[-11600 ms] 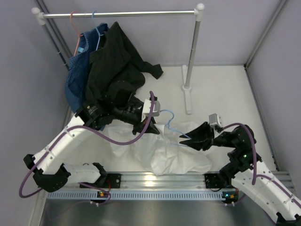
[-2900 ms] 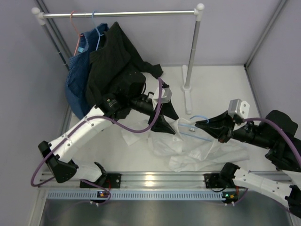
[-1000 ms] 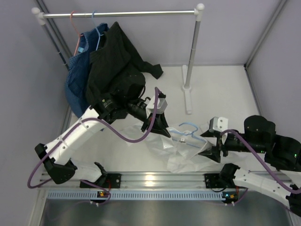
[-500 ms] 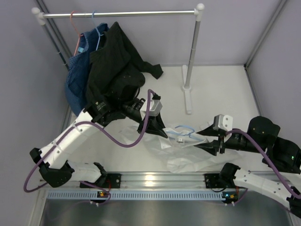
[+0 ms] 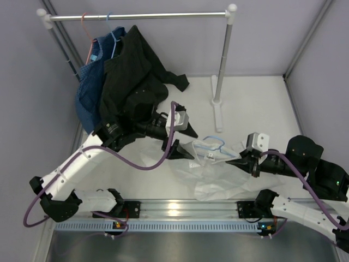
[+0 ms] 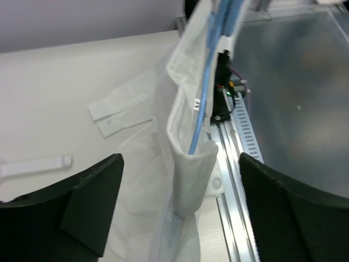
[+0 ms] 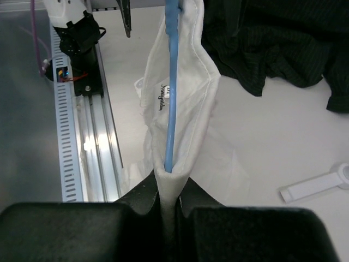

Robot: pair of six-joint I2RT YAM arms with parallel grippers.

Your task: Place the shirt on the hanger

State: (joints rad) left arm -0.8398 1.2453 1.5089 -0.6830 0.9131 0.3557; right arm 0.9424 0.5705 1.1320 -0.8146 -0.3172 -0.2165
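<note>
White tabletop (image 5: 262, 103) | shirt (image 5: 218, 183) crumpled at front centre, collar raised | hanger (image 5: 210, 144) wire inside collar | right pincer (image 5: 231, 160) clamped on collar | left pincer (image 5: 184, 143) spread wide beside it

The left arm (image 5: 82, 158) and right arm (image 5: 300, 210) are white shells with black joints, each trailed by a purple cable (image 5: 139, 166). Behind the matt black, wedge-shaped fingers (image 6: 87, 207) of the left gripper (image 5: 193, 147) and right gripper (image 5: 229, 159) sits a pale grey camera block (image 5: 180, 117)
</note>
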